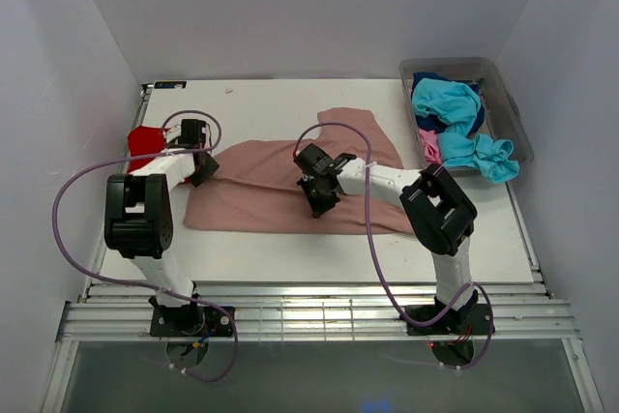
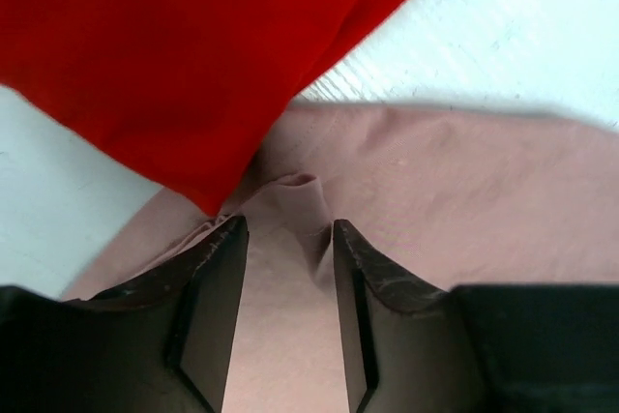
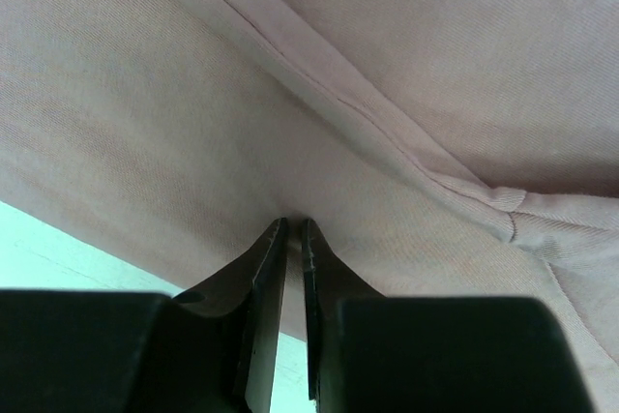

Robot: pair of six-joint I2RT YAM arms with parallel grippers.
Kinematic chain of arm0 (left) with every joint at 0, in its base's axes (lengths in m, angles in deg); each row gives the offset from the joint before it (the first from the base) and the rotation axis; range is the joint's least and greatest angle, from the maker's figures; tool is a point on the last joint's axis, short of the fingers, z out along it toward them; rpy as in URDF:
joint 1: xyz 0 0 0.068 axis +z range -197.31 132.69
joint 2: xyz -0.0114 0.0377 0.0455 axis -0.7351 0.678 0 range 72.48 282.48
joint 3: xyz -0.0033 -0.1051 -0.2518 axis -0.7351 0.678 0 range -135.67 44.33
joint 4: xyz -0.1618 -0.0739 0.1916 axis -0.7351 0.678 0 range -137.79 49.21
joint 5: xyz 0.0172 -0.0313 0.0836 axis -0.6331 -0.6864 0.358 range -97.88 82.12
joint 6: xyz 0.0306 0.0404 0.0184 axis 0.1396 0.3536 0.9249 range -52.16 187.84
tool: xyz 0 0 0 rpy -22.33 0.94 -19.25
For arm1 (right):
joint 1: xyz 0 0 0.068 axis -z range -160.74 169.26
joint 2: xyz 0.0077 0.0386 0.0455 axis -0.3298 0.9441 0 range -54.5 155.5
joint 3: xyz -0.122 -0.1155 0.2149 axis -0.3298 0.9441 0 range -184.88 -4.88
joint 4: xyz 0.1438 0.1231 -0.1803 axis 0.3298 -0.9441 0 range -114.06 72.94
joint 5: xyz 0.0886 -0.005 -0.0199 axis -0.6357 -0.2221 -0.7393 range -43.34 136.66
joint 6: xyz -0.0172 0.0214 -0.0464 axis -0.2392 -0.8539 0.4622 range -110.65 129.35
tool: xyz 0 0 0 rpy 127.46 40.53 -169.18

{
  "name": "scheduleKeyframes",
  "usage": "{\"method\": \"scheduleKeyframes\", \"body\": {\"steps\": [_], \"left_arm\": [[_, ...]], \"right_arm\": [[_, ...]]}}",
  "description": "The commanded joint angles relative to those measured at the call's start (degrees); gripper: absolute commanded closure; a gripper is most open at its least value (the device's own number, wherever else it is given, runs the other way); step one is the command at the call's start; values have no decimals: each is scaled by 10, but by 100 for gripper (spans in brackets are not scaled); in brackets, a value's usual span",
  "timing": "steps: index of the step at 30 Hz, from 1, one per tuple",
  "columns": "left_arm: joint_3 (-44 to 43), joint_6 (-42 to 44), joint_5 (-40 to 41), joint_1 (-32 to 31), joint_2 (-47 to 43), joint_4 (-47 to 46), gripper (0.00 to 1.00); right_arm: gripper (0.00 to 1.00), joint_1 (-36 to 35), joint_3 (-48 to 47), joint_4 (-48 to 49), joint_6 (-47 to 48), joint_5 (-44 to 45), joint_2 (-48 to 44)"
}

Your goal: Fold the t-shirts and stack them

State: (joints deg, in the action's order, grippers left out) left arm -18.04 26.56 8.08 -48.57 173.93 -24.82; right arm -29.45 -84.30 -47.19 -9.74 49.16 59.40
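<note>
Dusty-pink t-shirt [image 1: 280,191] lay spread across the middle of the surface [image 1: 290,253], with a flap rumpled toward the far edge. Left gripper [image 1: 201,169] stood at the shirt's left end, its fingers [image 2: 218,282] open part-way around a raised ruck of the pink cloth. Right gripper [image 1: 320,198] stood over the shirt toward its near edge, its fingers [image 3: 266,273] clenched almost together on a thin layer of the same shirt. Red t-shirt [image 1: 145,139] lay folded at the left edge, overlapping the pink one. Bin [image 1: 508,113] at the far right corner held turquoise t-shirt [image 1: 447,103], bright pink t-shirt [image 1: 429,145] and navy t-shirt [image 1: 423,79], heaped together.
</note>
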Motion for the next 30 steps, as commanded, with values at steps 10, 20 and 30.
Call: {"method": "scheduleKeyframes", "body": {"steps": [10, 20, 30], "left_arm": [[22, -36, 36, -28, -200, 5, 46], [138, -68, -65, -119, -215, -31, 100], [78, -68, -102, -274, -89, -61, 100]], "right_arm": [[83, -3, -9, -101, -8, 86, -13], [80, 99, -2, -143, -5, 147, -93], [67, 171, -112, -131, 70, 147, 1]]}}
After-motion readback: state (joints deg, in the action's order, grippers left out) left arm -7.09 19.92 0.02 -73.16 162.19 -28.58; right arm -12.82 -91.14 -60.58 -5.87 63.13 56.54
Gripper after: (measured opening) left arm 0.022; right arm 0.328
